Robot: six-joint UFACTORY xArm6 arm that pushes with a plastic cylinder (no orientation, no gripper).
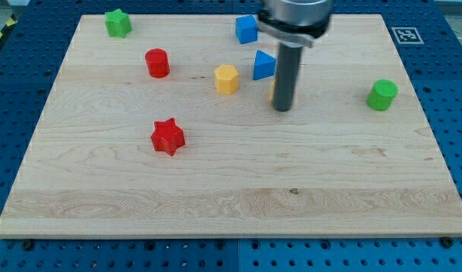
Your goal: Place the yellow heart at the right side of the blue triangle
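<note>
The table (216,196) carries every block. No claw is fitted, so no grip state applies; the arm ends in a rod, with my tip (282,109) on the table. The blue triangle (264,66) sits up and left of my tip. The yellow heart (272,91), judged from a sliver at the rod's left edge, is mostly hidden, presumably because it is being pushed.
</note>
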